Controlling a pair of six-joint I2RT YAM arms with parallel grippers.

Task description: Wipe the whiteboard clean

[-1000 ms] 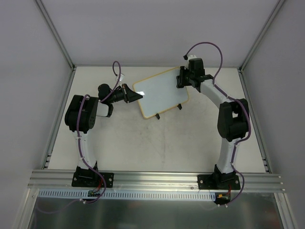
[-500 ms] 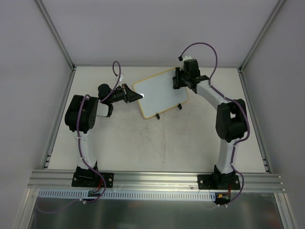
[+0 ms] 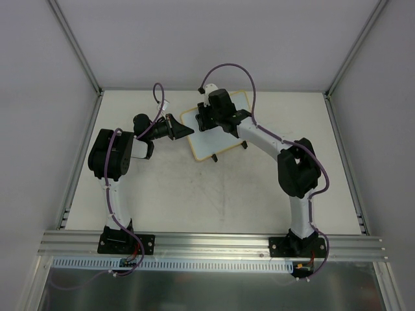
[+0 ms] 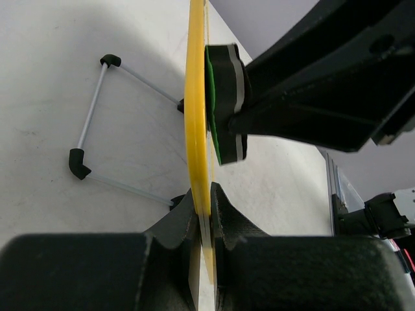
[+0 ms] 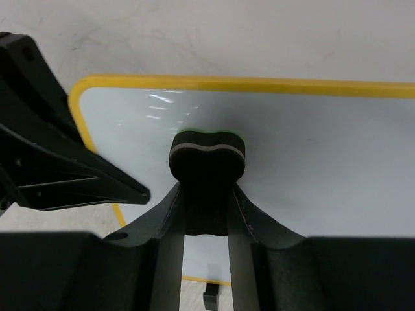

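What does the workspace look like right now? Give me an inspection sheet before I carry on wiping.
Surface: pale table, faintly scuffed.
Job's things: whiteboard, yellow rim, no writing visible on the exposed face; eraser pressed against that face.
Clutter: nothing seen.
Grippers: left gripper, fingers shut on the whiteboard's rim; right gripper shut on the eraser.
Cables: purple cables loop along both arms.
Surroundings: grey walls; aluminium rail at the near edge.

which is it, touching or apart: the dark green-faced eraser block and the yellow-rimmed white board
Touching. The left wrist view shows the yellow-rimmed white board edge-on, with the green face of the dark eraser block pressed flat against it, no gap.
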